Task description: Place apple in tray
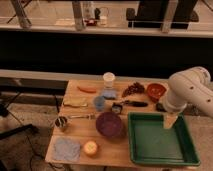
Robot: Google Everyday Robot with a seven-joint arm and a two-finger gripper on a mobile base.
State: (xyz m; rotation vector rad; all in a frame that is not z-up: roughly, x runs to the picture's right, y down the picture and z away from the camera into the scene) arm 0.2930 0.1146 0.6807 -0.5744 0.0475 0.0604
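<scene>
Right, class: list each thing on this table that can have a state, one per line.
apple: on the table, outside the tray, next to the blue cloth
tray: flat on the table, apple not in it
tool: over the tray's back part, away from the apple
purple bowl: upright, beside the tray
white cup: upright, at the table's back
</scene>
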